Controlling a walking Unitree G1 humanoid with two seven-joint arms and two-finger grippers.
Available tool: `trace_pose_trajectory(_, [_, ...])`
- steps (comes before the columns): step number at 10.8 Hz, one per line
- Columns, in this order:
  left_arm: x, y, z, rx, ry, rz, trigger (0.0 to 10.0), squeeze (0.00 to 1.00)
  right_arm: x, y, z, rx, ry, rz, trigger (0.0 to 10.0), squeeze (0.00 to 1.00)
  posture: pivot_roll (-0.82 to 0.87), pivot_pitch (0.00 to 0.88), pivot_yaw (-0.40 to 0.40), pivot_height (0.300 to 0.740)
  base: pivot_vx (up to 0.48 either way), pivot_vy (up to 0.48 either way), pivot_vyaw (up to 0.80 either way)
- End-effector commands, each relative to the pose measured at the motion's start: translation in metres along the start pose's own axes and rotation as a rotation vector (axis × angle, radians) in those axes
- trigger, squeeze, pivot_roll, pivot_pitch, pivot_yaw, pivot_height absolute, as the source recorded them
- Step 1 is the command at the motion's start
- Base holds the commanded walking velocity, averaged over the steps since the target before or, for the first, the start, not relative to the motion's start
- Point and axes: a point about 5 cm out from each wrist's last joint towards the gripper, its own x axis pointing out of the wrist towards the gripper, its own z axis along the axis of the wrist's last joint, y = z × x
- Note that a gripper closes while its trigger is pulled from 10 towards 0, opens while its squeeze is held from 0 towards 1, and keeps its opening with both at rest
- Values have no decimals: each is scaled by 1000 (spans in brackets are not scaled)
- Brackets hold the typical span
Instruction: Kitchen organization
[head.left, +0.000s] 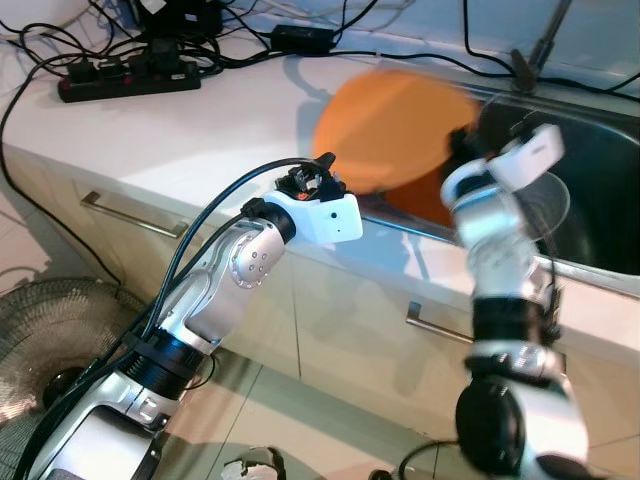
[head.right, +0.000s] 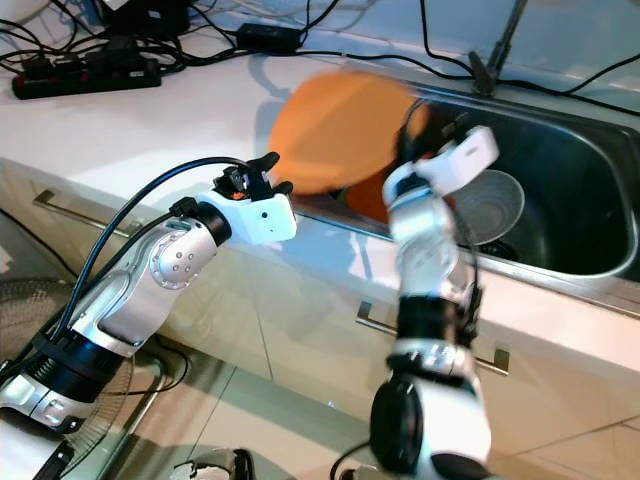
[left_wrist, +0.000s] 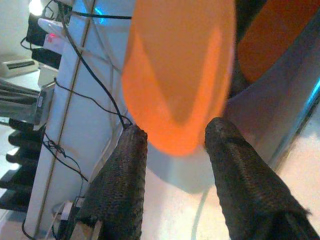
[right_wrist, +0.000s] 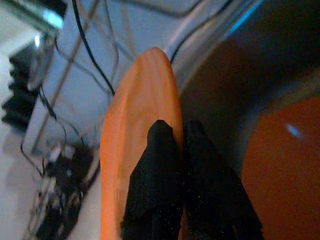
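**Orange plate held on edge at sink rim**

Right gripper (right_wrist: 172, 150): its 2 black fingers are pinched on the rim of the orange plate (head.left: 390, 128), 1 finger on each face, seen in the right wrist view. The plate is off the counter, tilted, at the near-left corner of the steel sink (head.right: 585, 215); its outline is motion-blurred in both eye views.

A 2nd orange item (head.right: 372, 196) sits below and behind the plate, inside the sink at its left end. A clear glass bowl (head.right: 492, 205) lies in the basin just right of the right arm.

Left gripper (left_wrist: 172, 155): fingers spread apart, nothing between them, tips near the plate's lower edge without contact, above the white counter (head.left: 190, 130).

A black power strip (head.left: 125, 80) with cables sits at the counter's back left. A fan (head.left: 50, 335) stands on the floor at left.
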Motion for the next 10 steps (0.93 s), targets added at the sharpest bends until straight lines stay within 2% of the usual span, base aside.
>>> trace_pose_trajectory(1, [-1, 7, 2, 10, -12, 31, 10000, 0, 5, 3, 17, 42, -73, 3, 0, 0, 112, 65, 9, 740, 0, 0, 0])
trace_pose_trajectory(4, [-2, 7, 1, -20, -6, 41, 10000, 0, 14, -7, 39, 47, -152, -50, 0, 0, 114, 64, 10, 740, 0, 0, 0])
trace_pose_trajectory(5, [-3, 6, 0, -45, -2, 48, 10000, 0, 16, -14, 48, -3, -193, -98, 0, 0, 118, 64, 9, 740, 0, 0, 0])
trace_pose_trajectory(6, [-4, 3, -5, -251, 4, 121, 10000, 0, 19, -23, 57, -148, -238, -156, 10000, 0, 120, 64, 9, 740, 0, 0, 0])
trace_pose_trajectory(8, [-9, -5, -22, -607, 85, 238, 10000, 0, 23, -38, 61, -343, -235, -226, 10000, 0, 125, 64, 9, 740, 0, 0, 0])
trace_pose_trajectory(9, [-12, -16, -34, -768, 158, 265, 10000, 0, 27, -44, 59, -461, -203, -264, 10000, 0, 126, 64, 6, 740, 0, 0, 0])
trace_pose_trajectory(10, [-13, -19, -35, -814, 170, 271, 10000, 0, 28, -43, 60, -493, -208, -262, 10000, 0, 128, 65, 6, 740, 0, 0, 0])
